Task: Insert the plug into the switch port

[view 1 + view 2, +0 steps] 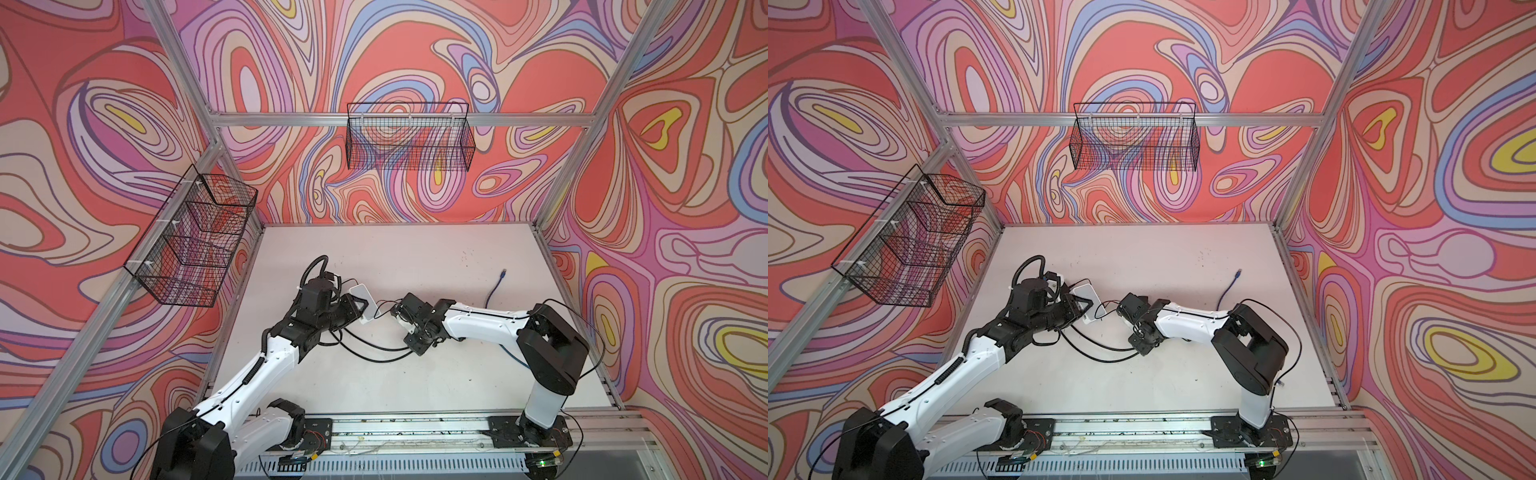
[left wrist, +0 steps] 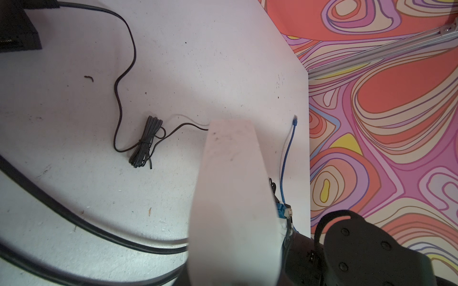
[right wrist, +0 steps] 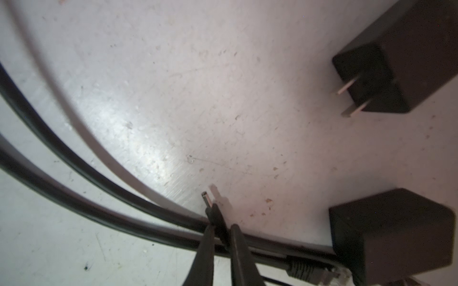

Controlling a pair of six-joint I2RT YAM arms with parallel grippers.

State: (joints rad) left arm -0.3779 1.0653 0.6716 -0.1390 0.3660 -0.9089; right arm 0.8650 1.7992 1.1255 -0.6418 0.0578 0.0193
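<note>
- Pinching the plug by its black sleeve, the right tool is clenched on it. The metal tip pokes out past the fingers, low over the desk.
- The left tool is clamped on the white switch and holds it tilted, up off the desk. Plug and switch are near each other at mid-desk but apart.
- My worry is that the plug is gripped on a slim sleeve. An off-line push against the switch casing could swivel it between the fingers or pop it out.
- The plug's thin cord seems to run to a tied bundle. If it snags on the thick black cables, it could tug the tip off line.
- The switch hangs in one grip only, so a hard shove could twist it.
- I can't find the port in any view. The left wrist view gives only a blurred white slab of switch. In both top views the meeting point is small and crowded by the wrists.
- A black adapter with two prongs lies beside the plug. A blue cable lies well off to the right.
</note>
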